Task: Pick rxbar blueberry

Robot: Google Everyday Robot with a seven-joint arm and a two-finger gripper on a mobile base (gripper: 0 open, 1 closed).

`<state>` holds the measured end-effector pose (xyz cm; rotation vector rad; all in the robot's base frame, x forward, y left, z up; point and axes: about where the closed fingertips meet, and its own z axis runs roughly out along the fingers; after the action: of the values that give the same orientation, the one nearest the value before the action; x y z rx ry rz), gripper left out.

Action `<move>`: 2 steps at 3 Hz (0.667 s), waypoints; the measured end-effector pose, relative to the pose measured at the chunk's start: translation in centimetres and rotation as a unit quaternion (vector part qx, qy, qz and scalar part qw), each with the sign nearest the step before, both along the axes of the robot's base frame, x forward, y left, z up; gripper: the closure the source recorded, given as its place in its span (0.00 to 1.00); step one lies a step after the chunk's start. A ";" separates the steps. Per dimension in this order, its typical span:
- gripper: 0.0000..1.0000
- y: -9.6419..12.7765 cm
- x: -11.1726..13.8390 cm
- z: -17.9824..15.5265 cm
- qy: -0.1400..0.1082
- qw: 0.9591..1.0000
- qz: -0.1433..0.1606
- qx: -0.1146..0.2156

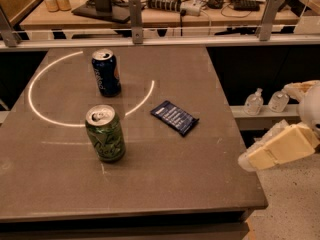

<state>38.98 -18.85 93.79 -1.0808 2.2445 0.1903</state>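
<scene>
The rxbar blueberry (175,117) is lying flat on the dark counter (175,189), a little right of the middle of the frame. Its navy wrapper is showing lines of white text, and it is sitting at a slant, its long side running from upper left down to lower right.

The hand (256,159) is hanging at the lower right of the frame, beside the counter's right edge near the front corner. Its cream-coloured body is pointing left and slightly down toward the counter. It is fully open. It is not touching the bar, which is lying well apart from it, up and to the left, with bare counter between the two.

A blue soda can (106,73) is standing upright in the upper left part of the counter. A green can (105,133) is standing upright nearer the front, to the lower left of the bar. A bright ring of light (34,79) is curving across the counter around the blue can. Two small clear bottles (254,102) are sitting on a ledge past the counter's right edge, above the hand.
</scene>
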 end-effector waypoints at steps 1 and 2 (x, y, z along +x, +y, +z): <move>0.00 0.4 1.3 0.4 -0.032 0.999 -0.013 0.025; 0.00 0.3 1.3 0.5 -0.033 0.999 -0.013 0.020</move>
<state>40.29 -18.51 94.25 -1.0207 2.1869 0.1855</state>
